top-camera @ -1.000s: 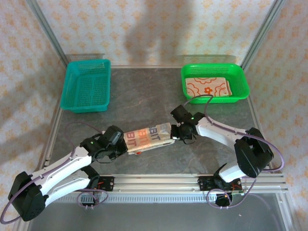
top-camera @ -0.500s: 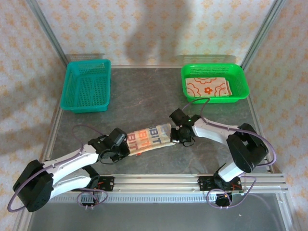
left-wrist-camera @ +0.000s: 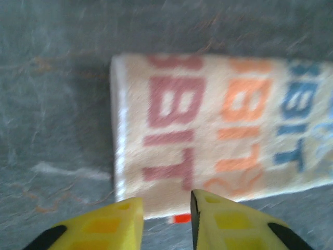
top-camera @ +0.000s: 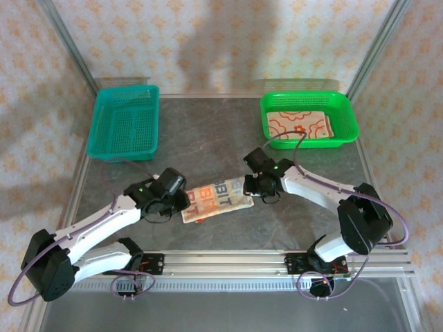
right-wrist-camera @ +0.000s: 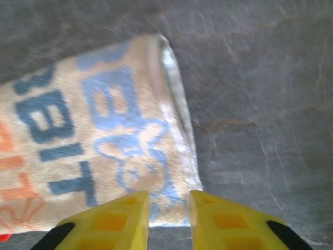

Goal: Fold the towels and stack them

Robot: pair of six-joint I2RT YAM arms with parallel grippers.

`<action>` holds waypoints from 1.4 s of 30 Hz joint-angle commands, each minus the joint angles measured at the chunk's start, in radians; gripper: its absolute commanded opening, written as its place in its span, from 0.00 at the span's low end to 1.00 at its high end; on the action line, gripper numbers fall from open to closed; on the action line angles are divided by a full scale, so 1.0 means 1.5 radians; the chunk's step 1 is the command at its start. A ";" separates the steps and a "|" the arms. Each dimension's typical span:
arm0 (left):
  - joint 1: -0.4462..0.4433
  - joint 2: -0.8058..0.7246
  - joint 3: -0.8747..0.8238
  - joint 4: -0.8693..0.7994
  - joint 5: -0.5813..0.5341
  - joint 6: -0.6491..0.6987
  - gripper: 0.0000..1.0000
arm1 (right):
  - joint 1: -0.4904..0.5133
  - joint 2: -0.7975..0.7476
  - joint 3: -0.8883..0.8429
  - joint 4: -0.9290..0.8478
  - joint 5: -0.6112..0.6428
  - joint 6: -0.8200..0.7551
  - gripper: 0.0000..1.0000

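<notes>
Grey table [top-camera: 208,138] bears 1 lettered towel [top-camera: 216,199], 1 flowered towel [top-camera: 299,124], 2 baskets [top-camera: 128,90] [top-camera: 304,97].

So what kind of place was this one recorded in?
Probably a staged robot test cell, not a home: a grey table framed by aluminium rail, with printed backdrop panels around it.

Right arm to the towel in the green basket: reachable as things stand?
Probably yes. The right gripper hangs over the right end of the lettered towel on the table, jaws parted and holding nothing. The folded towel lies in the open-topped green basket just beyond it, bare table between.
</notes>
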 commanded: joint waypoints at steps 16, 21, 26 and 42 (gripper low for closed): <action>0.069 0.235 -0.023 0.126 -0.029 0.098 0.10 | 0.005 0.216 0.091 0.080 0.037 -0.018 0.24; 0.084 0.223 -0.014 0.117 -0.026 0.118 0.11 | 0.004 0.154 0.073 0.069 0.034 -0.017 0.37; 0.084 0.155 -0.017 0.092 -0.028 0.114 0.26 | 0.005 0.087 0.024 0.073 0.051 -0.021 0.48; 0.084 0.135 -0.128 0.173 0.030 0.075 0.27 | 0.014 0.125 -0.014 0.153 0.014 0.005 0.51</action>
